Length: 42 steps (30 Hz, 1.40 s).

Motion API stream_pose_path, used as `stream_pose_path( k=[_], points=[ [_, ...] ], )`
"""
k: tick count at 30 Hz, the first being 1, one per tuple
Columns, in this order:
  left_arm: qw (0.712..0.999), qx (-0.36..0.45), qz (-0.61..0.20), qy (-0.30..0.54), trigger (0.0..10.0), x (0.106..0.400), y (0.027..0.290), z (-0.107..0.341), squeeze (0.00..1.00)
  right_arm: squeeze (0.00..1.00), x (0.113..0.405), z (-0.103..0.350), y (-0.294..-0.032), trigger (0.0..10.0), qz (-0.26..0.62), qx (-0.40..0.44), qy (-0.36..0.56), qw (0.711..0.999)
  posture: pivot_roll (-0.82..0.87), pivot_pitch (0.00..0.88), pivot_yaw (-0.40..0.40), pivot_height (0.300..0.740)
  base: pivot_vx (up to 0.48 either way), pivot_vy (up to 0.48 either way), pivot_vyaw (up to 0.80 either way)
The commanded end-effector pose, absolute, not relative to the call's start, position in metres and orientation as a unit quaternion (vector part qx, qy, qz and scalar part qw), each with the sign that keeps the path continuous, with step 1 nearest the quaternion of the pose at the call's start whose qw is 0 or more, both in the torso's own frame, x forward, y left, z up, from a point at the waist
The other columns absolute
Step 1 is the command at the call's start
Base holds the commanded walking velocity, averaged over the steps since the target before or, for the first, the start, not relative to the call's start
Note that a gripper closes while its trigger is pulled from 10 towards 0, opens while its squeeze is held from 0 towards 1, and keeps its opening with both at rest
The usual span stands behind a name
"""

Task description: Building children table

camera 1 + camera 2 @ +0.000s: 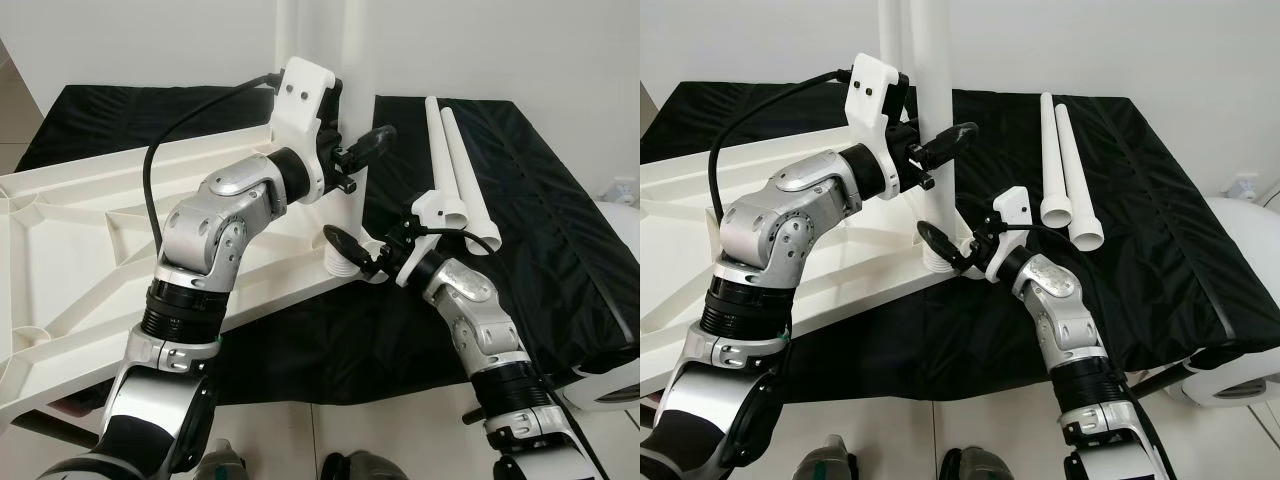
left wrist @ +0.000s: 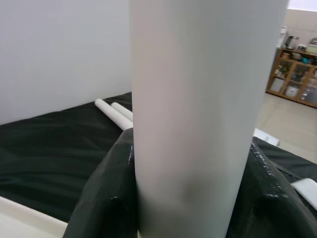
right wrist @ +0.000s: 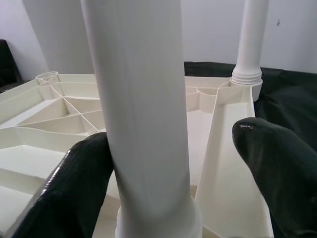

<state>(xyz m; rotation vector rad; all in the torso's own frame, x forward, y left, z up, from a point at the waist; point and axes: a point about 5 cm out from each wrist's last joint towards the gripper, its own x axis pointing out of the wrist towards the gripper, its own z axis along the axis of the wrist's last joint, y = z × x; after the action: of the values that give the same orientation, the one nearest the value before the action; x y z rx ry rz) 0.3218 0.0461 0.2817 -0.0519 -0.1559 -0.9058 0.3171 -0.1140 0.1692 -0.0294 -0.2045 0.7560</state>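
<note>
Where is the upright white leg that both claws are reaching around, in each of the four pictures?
Left eye view: held leg rises at centre top, left gripper above right gripper.
Right eye view: left of centre.
Left wrist view: close up, between black fingers.
Right wrist view: close up, against one finger, clear of the other.
Shared landmark: upturned tabletop holding its foot.

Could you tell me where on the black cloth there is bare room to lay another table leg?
Free: black cloth right of the two loose legs, and the near strip below the tabletop. Crowded: the corner where left gripper and right gripper hold the upright leg.
</note>
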Motion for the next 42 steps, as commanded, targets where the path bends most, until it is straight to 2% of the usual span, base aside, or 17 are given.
stream_pose_path(
  k=[1, 5, 6, 18, 22, 26, 33, 35, 42],
  points=[
    [0.899, -0.01, -0.428, -0.095, 10.0, 0.321, 0.044, 0.29, 0.0, 1.0, 0.319, 0.176, -0.115, 10.0, 0.35, -0.025, -0.115, 0.929, 0.04, 0.0, -0.068, 0.74, 0.0, 0.0, 0.0],
    [0.915, 0.021, -0.387, -0.109, 10.0, 0.324, 0.045, 0.294, 0.0, 1.0, 0.321, 0.179, -0.109, 10.0, 0.31, -0.04, -0.125, 0.942, 0.05, 0.0, -0.07, 0.74, 0.0, 0.0, 0.0],
    [0.924, 0.041, -0.362, -0.117, 10.0, 0.326, 0.047, 0.296, 0.0, 0.0, 0.323, 0.181, -0.105, 10.0, 0.287, -0.046, -0.128, 0.948, 0.05, 0.0, -0.07, 0.74, 0.0, 0.0, 0.0],
    [0.943, 0.085, -0.289, -0.142, 10.0, 0.325, 0.043, 0.308, 0.0, 0.0, 0.328, 0.181, -0.086, 10.0, 0.194, -0.046, -0.133, 0.971, 0.05, 0.0, -0.072, 0.74, 0.0, 0.0, 0.0],
    [0.957, 0.09, -0.228, -0.154, 10.0, 0.328, 0.042, 0.311, 0.0, 0.0, 0.33, 0.18, -0.076, 10.0, 0.124, -0.052, -0.132, 0.982, 0.05, 0.0, -0.076, 0.74, 0.0, 0.0, 0.0],
    [0.967, 0.076, -0.195, -0.148, 10.0, 0.333, 0.046, 0.307, 0.0, 0.0, 0.329, 0.178, -0.072, 10.0, 0.102, -0.057, -0.135, 0.984, 0.05, 0.0, -0.073, 0.74, 0.0, 0.0, 0.0],
    [0.968, 0.07, -0.192, -0.146, 10.0, 0.332, 0.045, 0.306, 0.0, 0.0, 0.33, 0.181, -0.069, 10.0, 0.084, -0.073, -0.153, 0.982, 0.05, 0.0, -0.069, 0.74, 0.0, 0.0, 0.0],
    [0.967, 0.067, -0.2, -0.143, 10.0, 0.331, 0.041, 0.306, 0.0, 0.0, 0.331, 0.188, -0.069, 10.0, 0.066, -0.082, -0.184, 0.977, 0.05, 0.0, -0.069, 0.74, 0.0, 0.0, 0.0],
    [0.966, 0.071, -0.2, -0.147, 10.0, 0.331, 0.039, 0.308, 0.0, 0.0, 0.327, 0.192, -0.065, 10.0, 0.054, -0.053, -0.214, 0.974, 0.06, 0.0, -0.071, 0.74, 0.0, 0.0, 0.0]
  ],
)
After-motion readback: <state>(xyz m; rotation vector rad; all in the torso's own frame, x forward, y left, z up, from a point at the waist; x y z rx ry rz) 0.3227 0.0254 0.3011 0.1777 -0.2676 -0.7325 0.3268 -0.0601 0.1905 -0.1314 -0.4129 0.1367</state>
